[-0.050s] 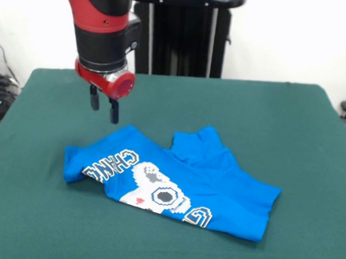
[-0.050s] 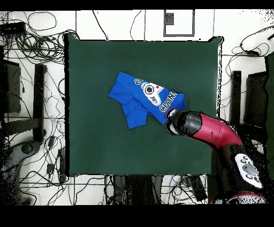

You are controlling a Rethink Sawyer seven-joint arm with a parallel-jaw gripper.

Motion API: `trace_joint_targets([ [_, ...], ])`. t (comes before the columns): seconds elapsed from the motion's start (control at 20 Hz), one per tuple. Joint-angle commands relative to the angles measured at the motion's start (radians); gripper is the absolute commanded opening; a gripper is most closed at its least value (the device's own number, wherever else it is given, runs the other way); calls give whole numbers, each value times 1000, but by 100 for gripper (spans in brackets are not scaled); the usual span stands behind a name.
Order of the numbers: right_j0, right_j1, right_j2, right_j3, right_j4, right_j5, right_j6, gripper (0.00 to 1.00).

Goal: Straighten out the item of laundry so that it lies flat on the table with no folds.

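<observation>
The item of laundry [image 1: 175,185] is a bright blue T-shirt lying crumpled on the green table [image 1: 279,118], graphic side up, with a sleeve folded over at its far side. In the overhead view the shirt [image 2: 142,99] lies near the table's [image 2: 96,69] middle. My gripper [image 1: 104,107] hangs just above the table beyond the shirt's left end, its two black fingers [image 1: 113,110] apart and empty. From overhead the arm's red and black head [image 2: 179,123] covers the gripper, at the shirt's corner.
Bare green cloth surrounds the shirt on all sides. Cables and stands [image 2: 37,80] lie on the floor around the table. The black pedestal [image 1: 179,36] stands behind the far edge.
</observation>
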Motion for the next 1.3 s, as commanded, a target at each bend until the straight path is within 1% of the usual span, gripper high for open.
trace_joint_targets([
  [0.05,60,42,44,-54,34,105,87,100],
  [0.65,86,52,40,-59,42,87,106,100],
  [0.9,94,53,37,-36,43,51,122,100],
  [1.3,63,74,51,13,51,-46,144,100],
])
